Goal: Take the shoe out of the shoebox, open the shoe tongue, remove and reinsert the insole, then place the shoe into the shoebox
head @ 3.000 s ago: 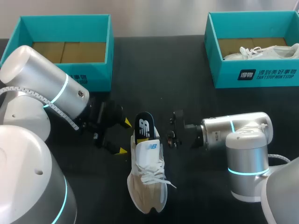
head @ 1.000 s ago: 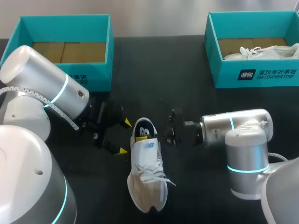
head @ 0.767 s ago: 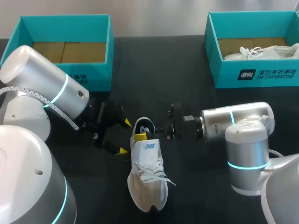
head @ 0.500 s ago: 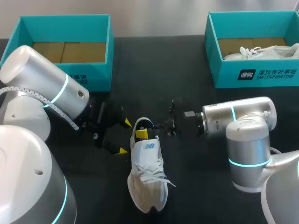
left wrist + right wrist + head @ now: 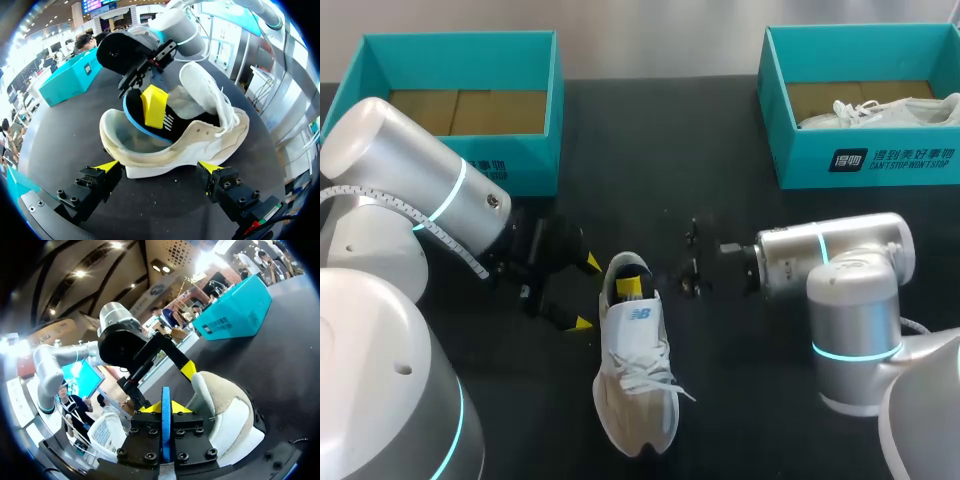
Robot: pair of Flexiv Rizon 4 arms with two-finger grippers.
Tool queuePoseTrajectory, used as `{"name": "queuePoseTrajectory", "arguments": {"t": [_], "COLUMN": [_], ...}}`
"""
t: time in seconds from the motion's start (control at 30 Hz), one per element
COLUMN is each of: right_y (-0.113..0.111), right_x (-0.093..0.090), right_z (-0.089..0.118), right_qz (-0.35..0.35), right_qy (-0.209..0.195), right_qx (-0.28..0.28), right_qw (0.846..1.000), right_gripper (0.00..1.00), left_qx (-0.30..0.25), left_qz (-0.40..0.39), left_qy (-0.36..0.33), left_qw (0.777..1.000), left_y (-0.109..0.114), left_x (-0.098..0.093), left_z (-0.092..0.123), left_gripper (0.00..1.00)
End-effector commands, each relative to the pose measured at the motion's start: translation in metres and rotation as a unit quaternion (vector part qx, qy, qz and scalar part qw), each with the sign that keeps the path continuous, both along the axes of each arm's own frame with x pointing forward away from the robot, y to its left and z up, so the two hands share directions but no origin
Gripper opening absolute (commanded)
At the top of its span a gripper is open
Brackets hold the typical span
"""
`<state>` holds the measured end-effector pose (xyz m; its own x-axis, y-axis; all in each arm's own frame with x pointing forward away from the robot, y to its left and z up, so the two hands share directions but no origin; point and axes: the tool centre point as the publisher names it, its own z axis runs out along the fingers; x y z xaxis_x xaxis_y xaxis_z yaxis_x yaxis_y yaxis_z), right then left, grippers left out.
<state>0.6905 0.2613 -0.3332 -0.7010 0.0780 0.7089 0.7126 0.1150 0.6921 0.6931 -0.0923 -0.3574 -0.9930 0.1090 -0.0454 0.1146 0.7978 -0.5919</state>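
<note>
- Change: three seconds back, the insole (image 5: 175, 125) stood up out of the heel opening with most of its length exposed. It now lies down inside the shoe (image 5: 635, 385), and only its heel end shows in the opening.
- Change: the right hand (image 5: 165, 409) was already at the heel of the shoe. It has since shifted only slightly. Its fingers are closed on the heel end of the insole, whose blue edge runs between the yellow tips.
- No change: the left arm and the shoe sit as they did.
- Status (judgement): reinsertion is nearly complete. Still to do are seating the heel end, releasing it, and moving the shoe to a shoebox.
- Location: the shoe stands on its sole on the table (image 5: 650, 150), near the front middle, heel toward the far side. The tongue (image 5: 202, 92) is raised clear of the opening. The empty shoebox (image 5: 530, 150) stands well apart at the far left.
- Right arm pose: it enters from the right, low over the table, with the wrist roughly level and the fingers pointing at the heel.
- Left arm pose: it enters from the left, with the hand low. The left hand (image 5: 587, 293) is open, its fingers spread wide just beside the heel. No contact with the shoe can be seen.
</note>
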Motion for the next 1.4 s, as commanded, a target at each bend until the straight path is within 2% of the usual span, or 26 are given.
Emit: {"name": "queuePoseTrajectory", "arguments": {"t": [0.03, 0.2, 0.33, 0.43, 0.47, 0.5, 0.6, 0.77, 1.0, 1.07, 1.1, 1.27, 1.4], "right_y": [0.005, 0.006, 0.005, 0.005, 0.005, 0.005, 0.005, 0.006, 0.005, 0.005, 0.005, 0.007, 0.007], "right_x": [-0.007, -0.019, -0.021, -0.017, -0.016, -0.015, -0.011, -0.005, 0.003, 0.005, 0.006, 0.006, -0.004], "right_z": [-0.014, -0.021, -0.017, -0.008, -0.005, -0.003, 0.004, 0.011, 0.011, 0.009, 0.008, -0.003, -0.016], "right_qz": [0.002, 0.004, 0.003, 0.002, 0.003, 0.004, 0.008, 0.013, 0.012, 0.01, 0.01, 0.016, 0.02], "right_qy": [0.016, 0.04, 0.036, 0.019, 0.014, 0.008, -0.007, -0.024, -0.031, -0.03, -0.029, -0.013, 0.012], "right_qx": [0.002, 0.007, 0.007, 0.004, 0.003, 0.002, -0.003, -0.01, -0.013, -0.011, -0.011, -0.015, -0.014], "right_qw": [1.0, 0.999, 0.999, 1.0, 1.0, 1.0, 1.0, 1.0, 0.999, 0.999, 0.999, 1.0, 1.0], "right_gripper": [0.0, 0.0, 0.0, 0.45, 0.49, 0.62, 0.64, 0.64, 0.47, 0.25, 0.0, 0.0, 0.0], "left_qx": [0.0, 0.0, 0.0, 0.0, 0.0, 0.0, 0.0, 0.0, 0.0, 0.0, 0.0, 0.0, 0.0], "left_qz": [0.0, 0.0, 0.0, 0.0, 0.0, 0.0, 0.0, 0.0, 0.0, 0.0, 0.0, 0.0, 0.0], "left_qy": [0.0, 0.0, 0.0, 0.0, 0.0, 0.0, 0.0, 0.0, 0.0, 0.0, 0.0, 0.0, 0.0], "left_qw": [1.0, 1.0, 1.0, 1.0, 1.0, 1.0, 1.0, 1.0, 1.0, 1.0, 1.0, 1.0, 1.0], "left_y": [0.0, 0.0, 0.0, 0.0, 0.0, 0.0, 0.0, 0.0, 0.0, 0.0, 0.0, 0.0, 0.0], "left_x": [0.0, 0.0, 0.0, 0.0, 0.0, 0.0, 0.0, 0.0, 0.0, 0.0, 0.0, 0.0, 0.0], "left_z": [0.0, 0.0, 0.0, 0.0, 0.0, 0.0, 0.0, 0.0, 0.0, 0.0, 0.0, 0.0, 0.0], "left_gripper": [1.0, 1.0, 1.0, 1.0, 1.0, 1.0, 1.0, 1.0, 1.0, 1.0, 1.0, 1.0, 1.0]}}
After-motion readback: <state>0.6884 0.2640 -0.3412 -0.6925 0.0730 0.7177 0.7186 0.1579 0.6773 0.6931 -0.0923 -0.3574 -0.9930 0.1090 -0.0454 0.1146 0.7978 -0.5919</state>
